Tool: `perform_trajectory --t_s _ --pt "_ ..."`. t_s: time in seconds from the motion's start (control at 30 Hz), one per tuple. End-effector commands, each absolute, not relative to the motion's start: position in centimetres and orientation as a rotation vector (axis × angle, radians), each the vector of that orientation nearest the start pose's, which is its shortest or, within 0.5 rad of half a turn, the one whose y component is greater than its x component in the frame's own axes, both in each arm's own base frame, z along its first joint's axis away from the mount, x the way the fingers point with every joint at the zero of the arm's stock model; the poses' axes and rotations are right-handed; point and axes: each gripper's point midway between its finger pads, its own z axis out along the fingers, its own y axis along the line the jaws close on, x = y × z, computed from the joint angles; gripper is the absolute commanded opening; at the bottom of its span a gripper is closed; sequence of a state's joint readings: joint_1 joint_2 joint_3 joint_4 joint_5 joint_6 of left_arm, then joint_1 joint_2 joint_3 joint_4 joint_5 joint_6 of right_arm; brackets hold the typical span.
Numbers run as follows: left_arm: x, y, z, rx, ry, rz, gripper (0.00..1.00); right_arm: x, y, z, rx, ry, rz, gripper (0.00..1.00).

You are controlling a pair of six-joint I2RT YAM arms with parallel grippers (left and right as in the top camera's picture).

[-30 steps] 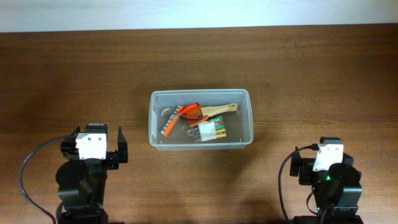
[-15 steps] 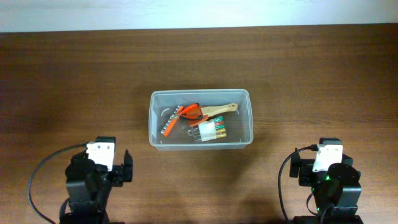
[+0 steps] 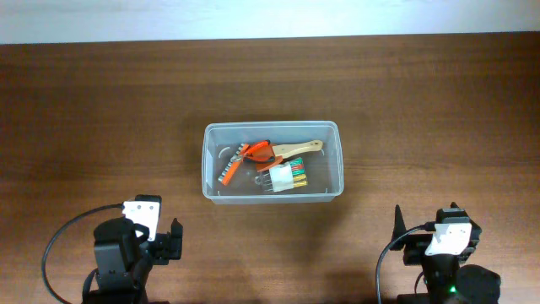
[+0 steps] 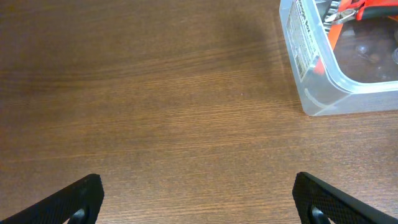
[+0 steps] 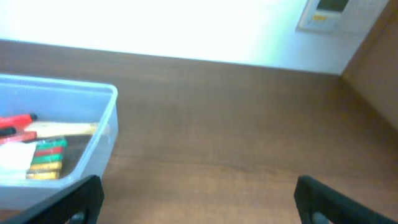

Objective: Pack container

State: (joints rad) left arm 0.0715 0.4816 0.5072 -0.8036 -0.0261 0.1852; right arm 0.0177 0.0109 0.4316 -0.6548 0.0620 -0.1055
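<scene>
Dark brown wooden table [image 3: 101, 101] fills the overhead view, a strip of white wall [image 3: 270, 17] along its far edge. At centre sits the clear plastic rectangular container [image 3: 205, 160], holding orange-handled pliers [image 3: 257, 152], a pale wooden-handled tool [image 3: 299, 149] and a clear pack of coloured bits [image 3: 287, 177]. The black left arm [image 3: 126, 253] and black right arm [image 3: 443, 257] sit at the near edge, well apart from the tub.

From the left wrist, the left gripper [image 4: 198, 186] is spread wide over bare wood and grips nothing; the container's rounded corner stands ahead, to the right.

From the right wrist, the right gripper [image 5: 198, 186] is likewise spread wide and empty, the container ahead to its left, a white wall box [image 5: 329, 12] in the blurred background
</scene>
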Motion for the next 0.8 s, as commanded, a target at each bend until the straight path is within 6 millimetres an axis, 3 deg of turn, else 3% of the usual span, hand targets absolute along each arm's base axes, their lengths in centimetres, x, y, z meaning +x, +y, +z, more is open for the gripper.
perform_trajectory --t_s 0.0,0.2,0.37,0.77 --pt "20.3 1.8 12.8 0.110 2.351 0.146 0.99 21.6 -0.8 21.0 -0.051 1.708 -0.123 0.99" --pt "20.3 1.8 12.8 0.110 2.351 0.146 0.99 24.2 -1.5 19.9 0.008 1.524 -0.153 0.99" --pt "20.3 1.8 12.8 0.110 2.351 0.146 0.99 24.5 -1.5 15.5 -0.009 1.652 -0.155 0.99" --pt "20.3 1.8 12.8 0.110 2.351 0.146 0.99 24.6 0.1 15.5 -0.079 1.649 -0.079 0.99"
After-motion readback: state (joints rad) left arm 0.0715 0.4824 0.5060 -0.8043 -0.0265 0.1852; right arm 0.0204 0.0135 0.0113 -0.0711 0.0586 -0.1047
